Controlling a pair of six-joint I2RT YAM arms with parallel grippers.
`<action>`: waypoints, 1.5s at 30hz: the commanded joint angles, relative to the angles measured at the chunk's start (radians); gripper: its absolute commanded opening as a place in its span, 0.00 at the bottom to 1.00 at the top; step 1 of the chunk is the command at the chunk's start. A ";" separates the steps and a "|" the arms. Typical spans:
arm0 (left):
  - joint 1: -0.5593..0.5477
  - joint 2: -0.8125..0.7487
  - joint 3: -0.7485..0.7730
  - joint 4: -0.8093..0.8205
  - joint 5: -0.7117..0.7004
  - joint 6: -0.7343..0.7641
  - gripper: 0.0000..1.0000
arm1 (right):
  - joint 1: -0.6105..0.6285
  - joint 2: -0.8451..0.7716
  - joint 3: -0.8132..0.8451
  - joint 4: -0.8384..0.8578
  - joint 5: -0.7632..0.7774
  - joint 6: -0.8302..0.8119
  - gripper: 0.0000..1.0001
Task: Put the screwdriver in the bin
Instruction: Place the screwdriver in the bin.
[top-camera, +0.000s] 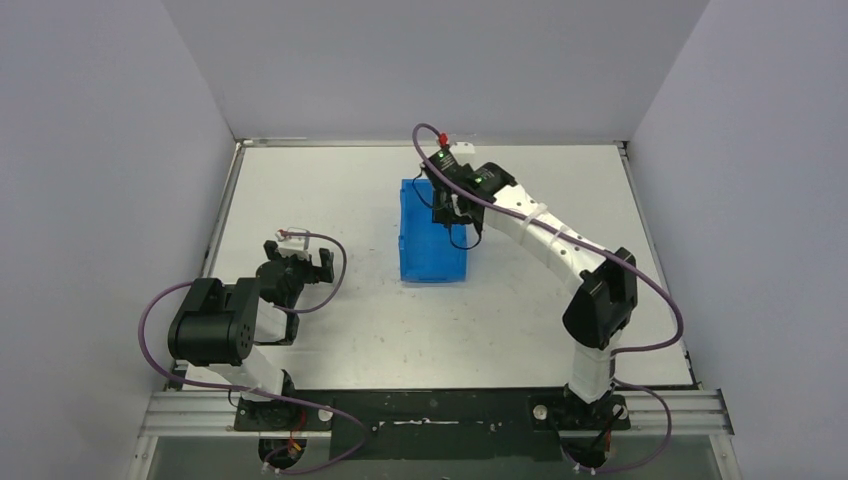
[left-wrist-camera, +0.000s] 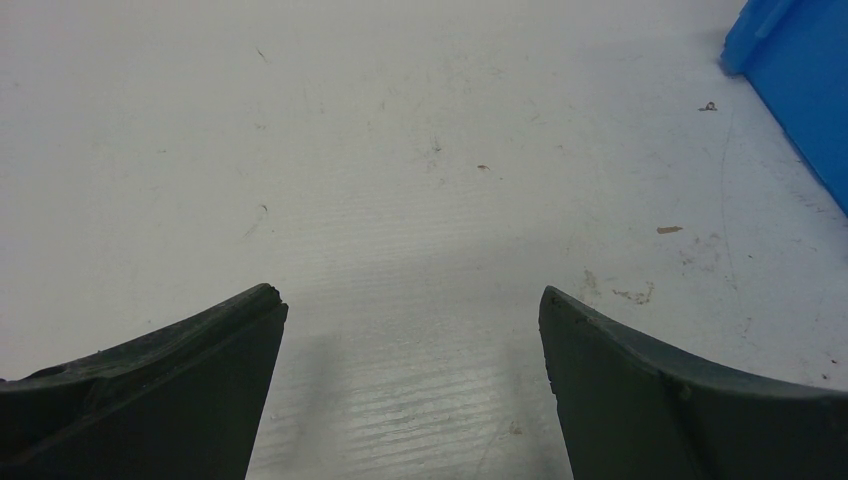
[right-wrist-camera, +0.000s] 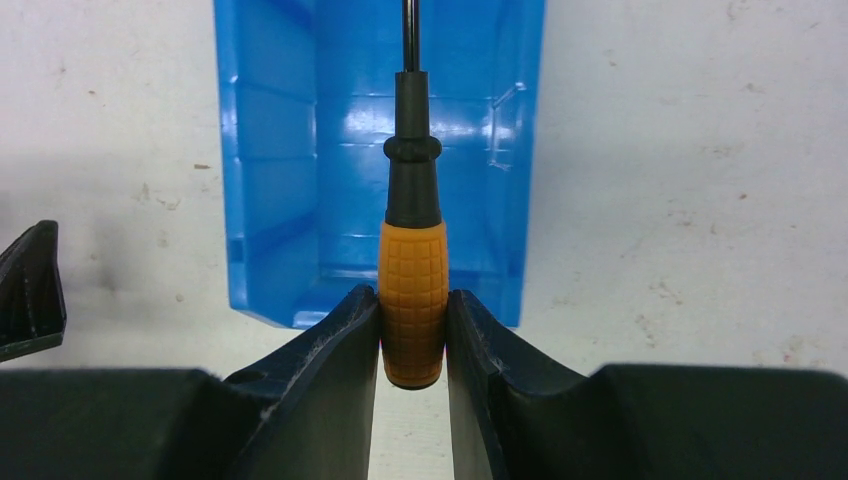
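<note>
The blue bin (top-camera: 432, 232) stands on the table in the middle. In the right wrist view the bin (right-wrist-camera: 300, 150) lies below my right gripper (right-wrist-camera: 413, 312), its open top towards me. My right gripper (top-camera: 462, 205) is over the bin's far right part, shut on the orange handle of the screwdriver (right-wrist-camera: 412, 300). The dark shaft points away over the bin's inside. My left gripper (top-camera: 298, 262) is open and empty, low over the table left of the bin; its fingers (left-wrist-camera: 180, 380) stand wide apart, and the bin's corner (left-wrist-camera: 800, 80) shows at upper right.
White walls enclose the table on three sides. A metal rail (top-camera: 430, 410) runs along the near edge by the arm bases. The right arm's purple cable (top-camera: 560, 235) loops above the table. Small marks and a bit of debris (left-wrist-camera: 709, 106) lie on the table surface.
</note>
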 joint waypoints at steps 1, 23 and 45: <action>0.006 -0.004 0.018 0.058 0.013 0.010 0.97 | 0.050 0.046 0.060 0.014 0.051 0.078 0.00; 0.006 -0.002 0.018 0.066 0.014 0.010 0.97 | 0.070 0.158 -0.135 0.239 0.012 0.128 0.00; 0.005 -0.003 0.019 0.059 0.014 0.010 0.97 | 0.066 0.253 -0.209 0.302 0.000 0.141 0.05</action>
